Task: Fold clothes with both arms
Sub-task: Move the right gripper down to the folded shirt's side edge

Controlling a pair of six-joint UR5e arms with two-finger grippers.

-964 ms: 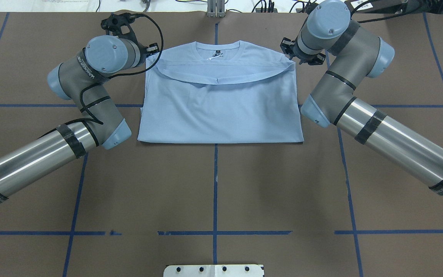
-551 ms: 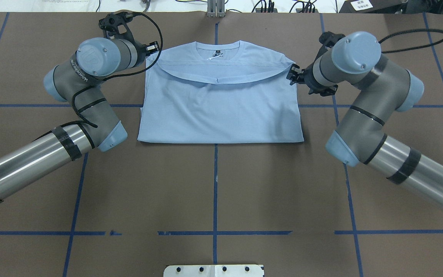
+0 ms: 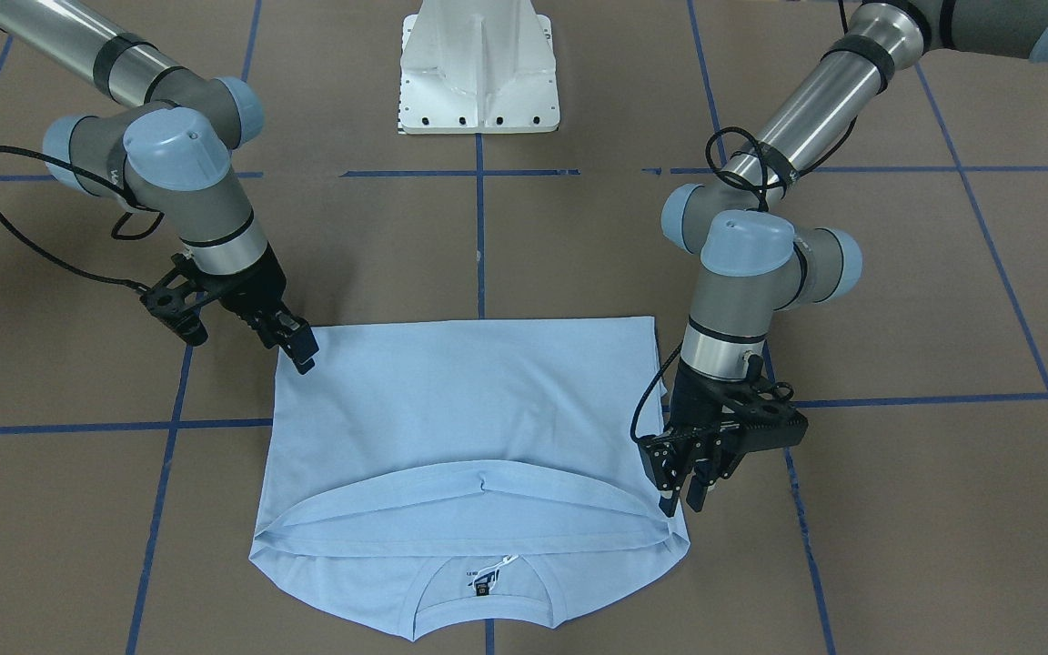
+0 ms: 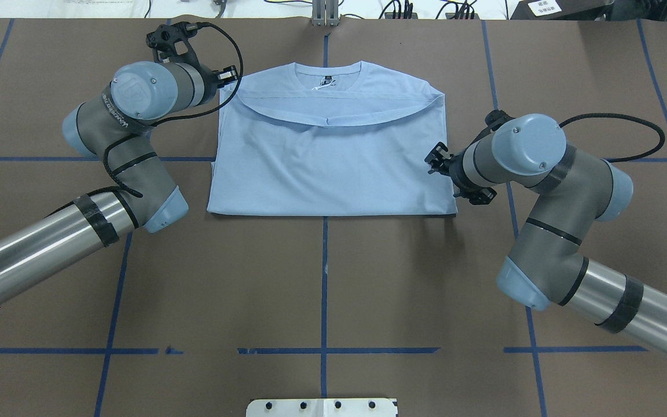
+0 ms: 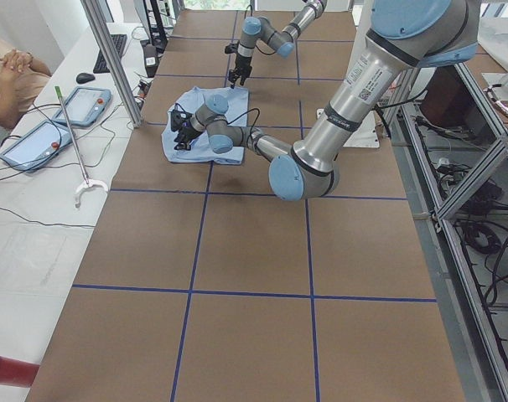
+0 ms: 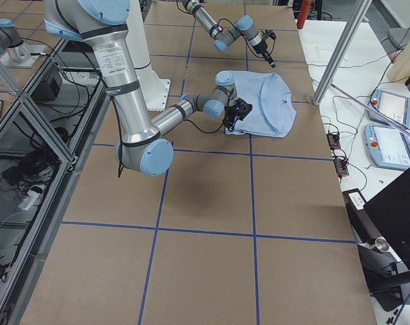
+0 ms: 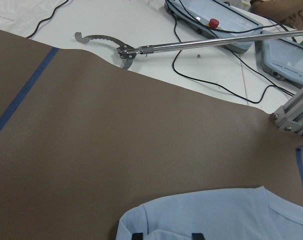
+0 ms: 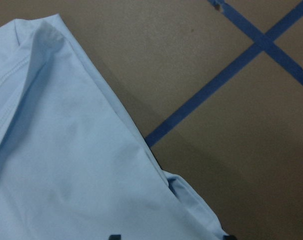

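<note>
The light blue T-shirt (image 4: 333,162) lies folded on the brown table, collar and dark neck label (image 4: 327,79) at the far side. Its hem is folded up to the chest, so the print is hidden. My left gripper (image 4: 228,75) is open at the shirt's far left shoulder corner; in the front-facing view it (image 3: 683,491) stands just over that corner. The left wrist view shows cloth between its spread fingertips (image 7: 136,236). My right gripper (image 4: 435,162) is open at the shirt's right edge near the fold, and touches the cloth's corner in the front-facing view (image 3: 297,350).
The white pedestal base (image 3: 478,73) stands at the robot's side of the table. Blue tape lines (image 4: 325,278) cross the brown surface. Beyond the far table edge lie a metal reacher tool (image 7: 191,46), pendants (image 7: 216,15) and cables. An aluminium post (image 4: 325,11) stands behind the collar.
My right arm has swung from the shirt's far right shoulder corner down along the right edge toward the fold. The left arm has barely shifted. The shirt has not moved.
</note>
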